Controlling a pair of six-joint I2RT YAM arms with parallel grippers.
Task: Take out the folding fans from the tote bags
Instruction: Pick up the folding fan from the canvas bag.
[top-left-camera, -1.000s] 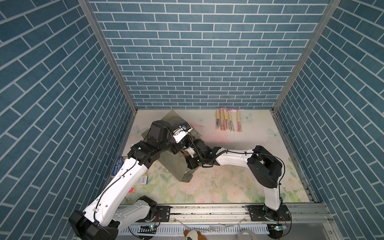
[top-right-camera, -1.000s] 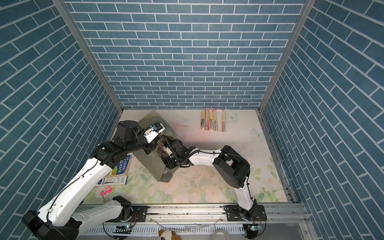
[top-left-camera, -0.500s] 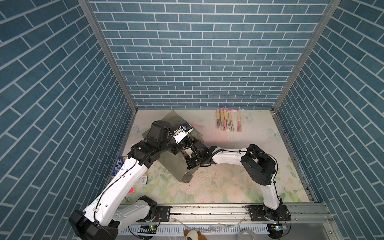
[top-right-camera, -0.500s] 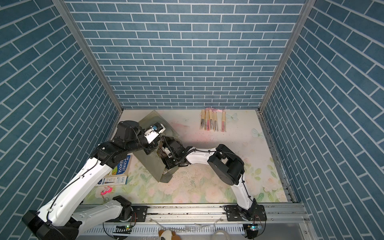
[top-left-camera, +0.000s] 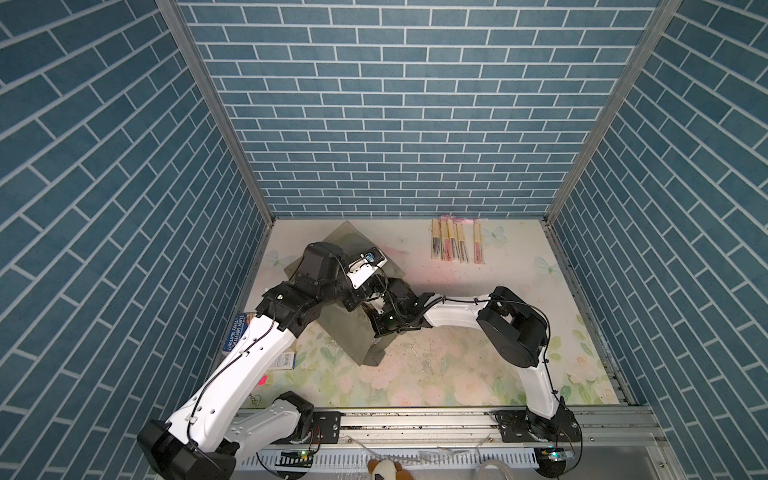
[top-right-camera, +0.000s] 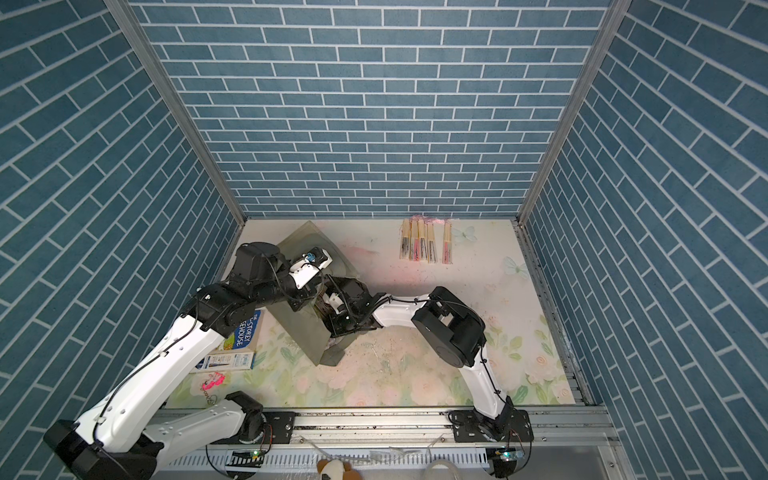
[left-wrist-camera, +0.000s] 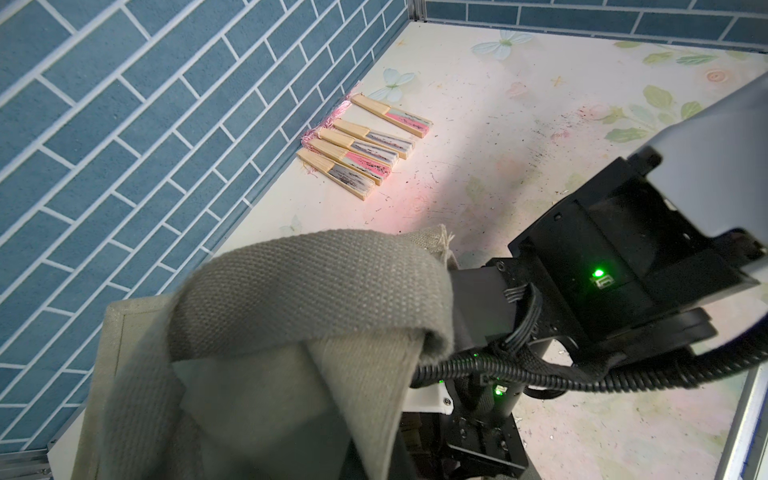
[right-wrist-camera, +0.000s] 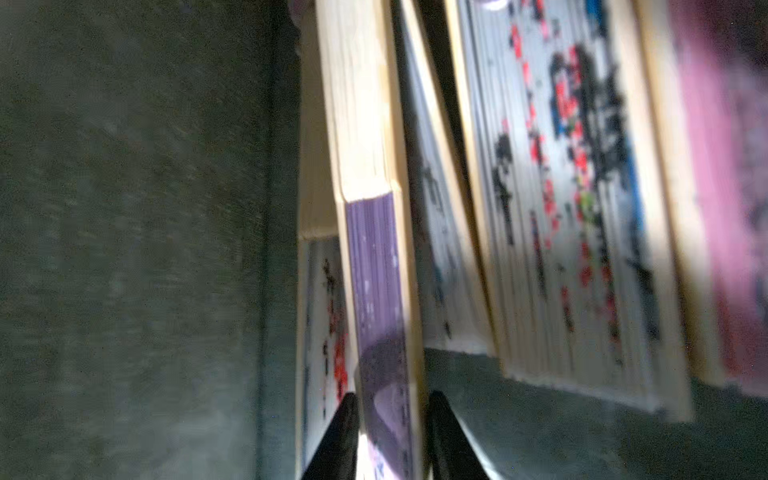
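Fingers (right-wrist-camera: 336, 453) of right claw (right-wrist-camera: 390, 440) are closing on both sides of one purple fan (right-wrist-camera: 374, 270), not yet clamping it inside tote (top-left-camera: 345, 332). Four other fans (right-wrist-camera: 561, 208) are leaning beside it in there, blurred, so at least five are sitting in the bag, with its fabric filling the wrist view right beside them. Left claw (top-left-camera: 354, 300) is sitting closed at the tote's upper rim, pinching fabric, its tips hidden under a strap (left-wrist-camera: 311, 291). The single tote is standing tilted near the left edge of the table (top-left-camera: 457, 365), its mouth facing the right arm (top-left-camera: 457, 313). One row (top-left-camera: 457, 246) of five more fans is lying along the far edge, right of its middle, tassels toward the wall; four are lying close together, the fifth slightly apart. One book (top-right-camera: 245, 332), one small box (top-right-camera: 228, 360) and one pink trinket (top-right-camera: 212, 380) are lying at the left edge under the left arm. Open floral surface is stretching between the row and the right arm, and on toward the right and front edges.
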